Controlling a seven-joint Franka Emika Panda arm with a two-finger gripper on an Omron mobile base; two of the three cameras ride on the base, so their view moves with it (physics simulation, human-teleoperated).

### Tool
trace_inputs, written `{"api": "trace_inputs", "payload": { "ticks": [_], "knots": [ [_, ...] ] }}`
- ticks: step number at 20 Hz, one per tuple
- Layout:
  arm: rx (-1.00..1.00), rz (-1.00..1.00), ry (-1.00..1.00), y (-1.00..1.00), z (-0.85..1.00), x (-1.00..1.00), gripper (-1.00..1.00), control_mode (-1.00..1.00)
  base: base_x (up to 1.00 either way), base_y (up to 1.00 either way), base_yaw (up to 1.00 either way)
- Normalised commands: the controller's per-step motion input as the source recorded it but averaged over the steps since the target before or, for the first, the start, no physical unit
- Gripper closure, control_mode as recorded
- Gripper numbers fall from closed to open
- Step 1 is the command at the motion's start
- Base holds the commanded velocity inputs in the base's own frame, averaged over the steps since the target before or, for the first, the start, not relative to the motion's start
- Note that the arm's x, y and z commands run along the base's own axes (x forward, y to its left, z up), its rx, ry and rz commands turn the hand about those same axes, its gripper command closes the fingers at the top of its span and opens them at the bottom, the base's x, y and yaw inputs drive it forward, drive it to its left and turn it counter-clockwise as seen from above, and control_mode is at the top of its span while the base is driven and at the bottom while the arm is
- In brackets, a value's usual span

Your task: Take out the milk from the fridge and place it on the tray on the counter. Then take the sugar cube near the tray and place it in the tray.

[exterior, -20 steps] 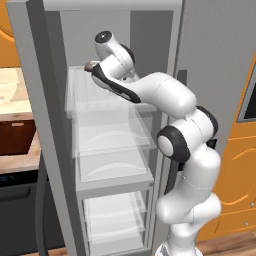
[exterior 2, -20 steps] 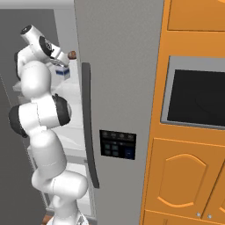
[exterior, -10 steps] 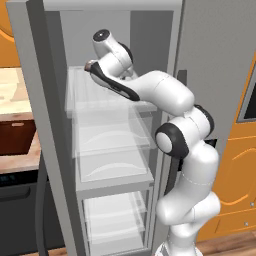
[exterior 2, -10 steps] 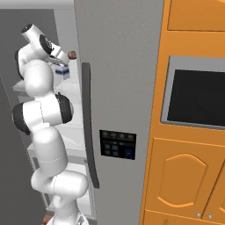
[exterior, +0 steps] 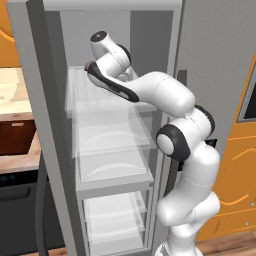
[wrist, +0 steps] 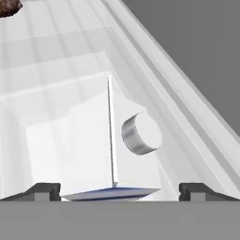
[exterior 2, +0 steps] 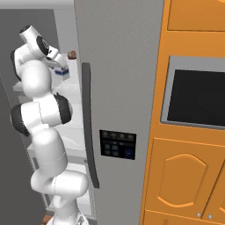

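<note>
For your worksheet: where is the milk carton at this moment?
The milk stands on a top glass shelf inside the fridge, directly between the gripper fingertips in the hand view; a brown lump lies farther back.

Your left base view: sits behind arm, left side, looks forward and down into open fridge point(exterior: 55, 150), shelves in full, counter point(exterior: 15, 95) at far left edge. Your right base view: behind arm, right side, faces fridge door front and orange cabinets point(exterior 2: 193, 132). Both share arm and upper shelf. Your hand view: very close, looks along gripper point(wrist: 115, 190) at milk point(wrist: 112, 150) on shelf.
</note>
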Motion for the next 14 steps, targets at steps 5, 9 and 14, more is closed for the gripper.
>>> {"api": "trace_inputs", "payload": {
  "ticks": [5,9,14],
  "knots": [
    [0.0,0.0,0.01,-0.02,-0.29,-0.1,-1.0,-1.0,0.0,0.0,0.0],
    [0.0,0.0,-0.14,-0.02,-0.02,0.0,-1.0,-1.0,0.0,0.0,0.0],
    [0.0,0.0,-0.11,0.0,-0.02,0.07,-1.0,-1.0,0.0,0.0,0.0]
  ]
}}
